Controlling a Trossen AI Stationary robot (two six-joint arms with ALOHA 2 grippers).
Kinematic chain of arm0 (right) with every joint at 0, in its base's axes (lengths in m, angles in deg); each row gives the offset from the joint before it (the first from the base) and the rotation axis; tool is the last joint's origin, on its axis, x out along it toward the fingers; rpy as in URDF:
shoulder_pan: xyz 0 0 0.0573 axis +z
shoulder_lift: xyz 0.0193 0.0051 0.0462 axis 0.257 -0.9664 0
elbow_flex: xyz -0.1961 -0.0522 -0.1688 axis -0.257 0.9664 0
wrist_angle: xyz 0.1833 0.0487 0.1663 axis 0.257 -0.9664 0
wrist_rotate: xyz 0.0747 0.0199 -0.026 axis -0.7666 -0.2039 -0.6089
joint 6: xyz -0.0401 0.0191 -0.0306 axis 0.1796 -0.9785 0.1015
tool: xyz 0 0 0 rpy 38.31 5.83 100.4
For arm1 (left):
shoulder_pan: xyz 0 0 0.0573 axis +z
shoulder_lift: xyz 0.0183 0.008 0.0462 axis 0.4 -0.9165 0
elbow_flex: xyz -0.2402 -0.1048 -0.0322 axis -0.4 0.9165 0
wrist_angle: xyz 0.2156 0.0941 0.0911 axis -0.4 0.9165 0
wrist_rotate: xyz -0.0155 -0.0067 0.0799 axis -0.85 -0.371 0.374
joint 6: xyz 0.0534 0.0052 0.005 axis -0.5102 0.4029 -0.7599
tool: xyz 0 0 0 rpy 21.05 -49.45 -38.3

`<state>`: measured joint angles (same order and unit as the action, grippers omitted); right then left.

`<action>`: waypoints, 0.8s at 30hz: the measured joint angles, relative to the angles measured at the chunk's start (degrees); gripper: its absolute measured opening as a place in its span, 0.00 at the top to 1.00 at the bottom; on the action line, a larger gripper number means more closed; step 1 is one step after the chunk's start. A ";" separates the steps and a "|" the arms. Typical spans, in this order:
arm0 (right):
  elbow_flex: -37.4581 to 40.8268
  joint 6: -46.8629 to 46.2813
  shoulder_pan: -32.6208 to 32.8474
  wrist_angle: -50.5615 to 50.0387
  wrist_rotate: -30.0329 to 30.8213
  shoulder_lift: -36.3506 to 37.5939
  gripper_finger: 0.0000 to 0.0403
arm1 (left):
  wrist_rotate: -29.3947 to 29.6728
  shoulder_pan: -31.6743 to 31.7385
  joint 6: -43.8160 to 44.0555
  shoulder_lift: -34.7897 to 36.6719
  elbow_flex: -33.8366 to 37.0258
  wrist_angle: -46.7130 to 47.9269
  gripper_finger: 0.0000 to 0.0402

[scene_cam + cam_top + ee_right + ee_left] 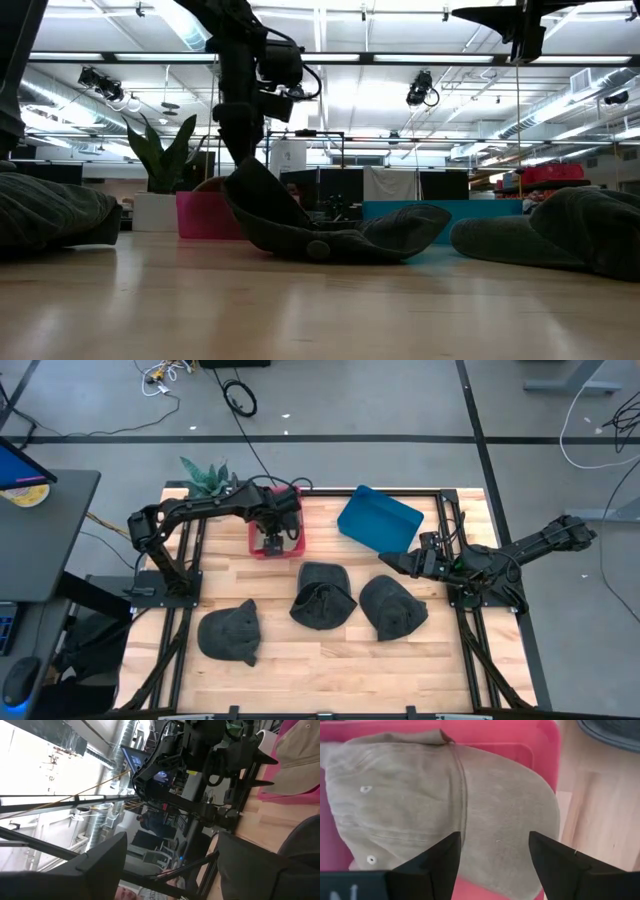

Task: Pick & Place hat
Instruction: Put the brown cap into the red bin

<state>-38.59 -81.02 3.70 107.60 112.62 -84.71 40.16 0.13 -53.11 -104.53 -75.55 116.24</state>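
High view: left gripper over the pink bin at the table's far side; three dark hats on the wood, blue bin behind; right gripper parted, empty, near the blue bin.
Low view: one dark hat propped mid-table (brim up).
Left wrist view: tan hat lying in the pink bin, fingers spread above it, released.
Right wrist view: fingers wide, holding nothing.

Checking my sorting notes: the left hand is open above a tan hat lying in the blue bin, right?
Not quite: the left hand is open above the tan hat, but the hat lies in the pink bin, as the left wrist view shows.
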 joint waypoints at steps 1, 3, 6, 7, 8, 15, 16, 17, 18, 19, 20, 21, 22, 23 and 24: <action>0.00 0.00 0.00 -0.06 0.00 0.00 0.22 | -0.34 0.00 -1.21 0.01 0.00 -0.19 0.41; 0.00 0.00 0.00 -0.25 0.00 0.00 0.22 | -0.52 -0.13 -3.04 0.00 0.00 -0.69 0.41; 0.00 0.02 0.00 -0.27 0.00 0.00 0.22 | -0.04 -0.20 -3.91 0.00 0.00 -1.52 0.41; 0.00 0.02 0.00 -0.27 0.00 0.00 0.22 | 0.36 -0.22 -3.93 0.00 0.00 -1.65 0.41; 0.00 0.02 0.00 -0.33 0.00 0.00 0.22 | 0.58 -0.21 -3.95 0.00 0.00 -1.95 0.41; 0.00 0.02 0.00 -0.44 0.00 0.00 0.22 | 0.59 -0.17 -6.01 0.00 0.00 -3.39 0.41; 0.00 0.02 0.00 -0.46 0.00 0.00 0.22 | -0.13 -0.17 -6.05 0.00 0.00 -3.45 0.41; 0.00 0.03 0.00 -0.46 0.00 0.00 0.22 | -0.87 -0.19 -6.06 0.00 0.31 -4.05 0.41; 0.00 0.04 0.00 -0.46 0.00 0.00 0.22 | -1.29 -0.21 -6.04 0.02 0.91 -5.01 0.41; 0.00 0.04 0.00 -0.49 0.00 0.00 0.22 | -1.39 -0.25 -6.02 0.01 1.74 -5.54 0.41; 0.00 0.04 0.00 -0.53 0.00 0.00 0.22 | -1.37 -0.40 -5.90 -0.01 2.61 -5.50 0.41; 0.00 0.04 0.00 -0.55 0.00 0.00 0.22 | -1.26 -0.48 -5.83 -0.02 3.52 -5.50 0.41; 0.00 0.04 0.00 -0.59 0.00 0.00 0.22 | -0.78 -0.59 -5.82 -0.02 4.43 -5.73 0.41; 0.00 0.04 0.00 -0.63 0.00 0.00 0.22 | 0.19 -0.82 -5.72 -0.01 5.31 -5.73 0.41; 0.00 0.04 0.00 -0.64 0.00 0.01 0.22 | 1.68 -0.97 -5.37 -0.04 6.08 -5.52 0.41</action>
<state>-38.59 -80.97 3.70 106.96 112.62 -84.69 41.84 -0.84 -58.49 -104.57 -69.47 110.73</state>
